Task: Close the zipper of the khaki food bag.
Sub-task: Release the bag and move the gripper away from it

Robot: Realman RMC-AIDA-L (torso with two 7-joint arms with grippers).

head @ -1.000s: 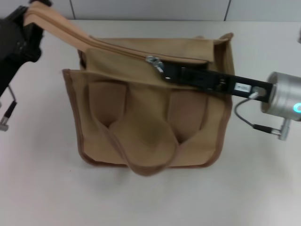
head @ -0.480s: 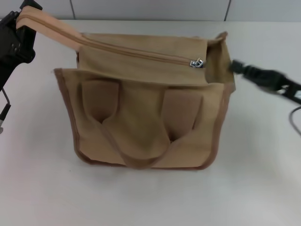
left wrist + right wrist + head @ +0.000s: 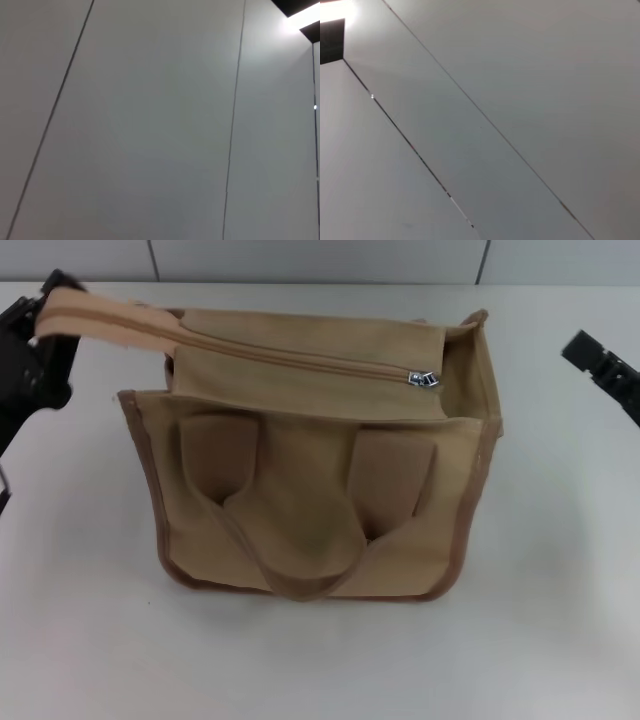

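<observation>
Khaki food bag [image 3: 310, 490] lies mid-table [image 3: 560, 640], its looped handle [image 3: 290, 540] flopped on the near face. Further back, the zipper [image 3: 300, 358] crosses the top flap, silver pull tab [image 3: 422, 378] at its right end near the bag's right corner. Left gripper [image 3: 45, 315] at the far left edge is clamped on the zipper's tail end, holding it off the bag; right gripper [image 3: 600, 365] sits well clear at the right edge, holding nothing, finger gap can't be made out.

Left claw [image 3: 35, 360] is blocky matte black (angular edges); right claw [image 3: 603, 368] black, slim.
</observation>
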